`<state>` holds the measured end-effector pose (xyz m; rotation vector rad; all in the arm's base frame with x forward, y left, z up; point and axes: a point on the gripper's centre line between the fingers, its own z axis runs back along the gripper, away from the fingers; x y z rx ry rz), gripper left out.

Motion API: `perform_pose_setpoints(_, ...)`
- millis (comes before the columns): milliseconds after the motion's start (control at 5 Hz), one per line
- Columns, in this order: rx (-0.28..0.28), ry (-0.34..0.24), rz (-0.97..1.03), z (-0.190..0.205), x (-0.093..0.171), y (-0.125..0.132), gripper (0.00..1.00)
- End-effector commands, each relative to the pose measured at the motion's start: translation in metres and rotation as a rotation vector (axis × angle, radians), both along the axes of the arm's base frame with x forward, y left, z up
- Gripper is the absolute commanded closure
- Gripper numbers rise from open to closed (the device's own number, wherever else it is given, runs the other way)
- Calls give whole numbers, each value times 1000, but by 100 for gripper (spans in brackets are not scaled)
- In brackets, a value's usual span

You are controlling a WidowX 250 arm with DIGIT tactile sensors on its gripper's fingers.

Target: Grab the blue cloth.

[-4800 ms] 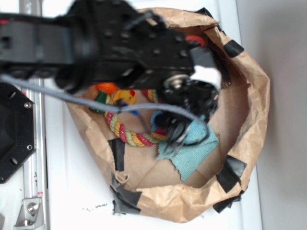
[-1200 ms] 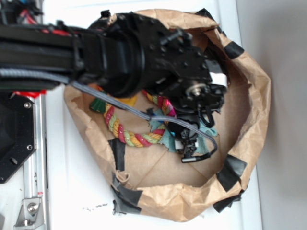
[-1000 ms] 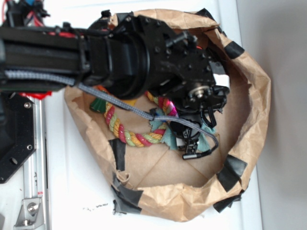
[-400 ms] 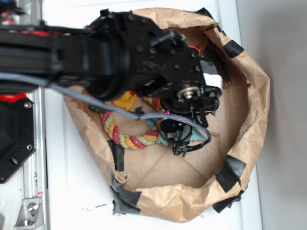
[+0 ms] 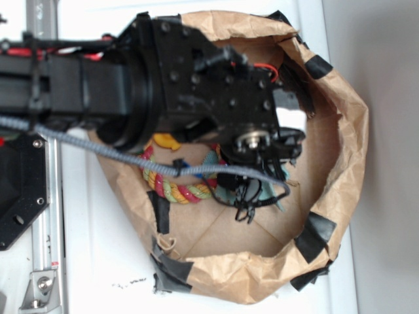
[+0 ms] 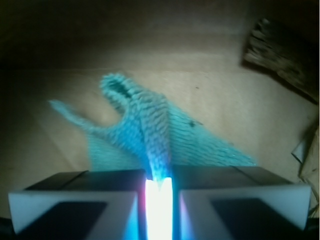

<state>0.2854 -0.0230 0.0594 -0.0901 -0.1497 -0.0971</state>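
Between the tool (image 6: 159, 200) pads, a pinched fold of blue cloth (image 6: 150, 132)

Black arm (image 5: 163, 78) covers blue cloth (image 5: 265, 194) beside rope (image 5: 177, 190).

The cloth (image 6: 150, 135) is teal-blue with a ribbed, nubby weave. The gripper (image 6: 159, 200) is black with white pads. The rope (image 5: 180, 190) twists in bands of pink, green, yellow and orange. The paper bag (image 5: 347, 150) is plain brown, patched with black tape (image 5: 315, 230). The arm (image 5: 131, 78) is black, its cable (image 5: 98, 147) grey.
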Motion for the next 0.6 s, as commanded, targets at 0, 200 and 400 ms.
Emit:
perform_pose_setpoints(0, -33, -135, -13, 50, 0, -7, 100)
perform_pose_setpoints(200, -14, -183, 12, 84, -8, 4, 100)
perform_pose_setpoints(400, -29, -143, 38, 93, -6, 15, 37)
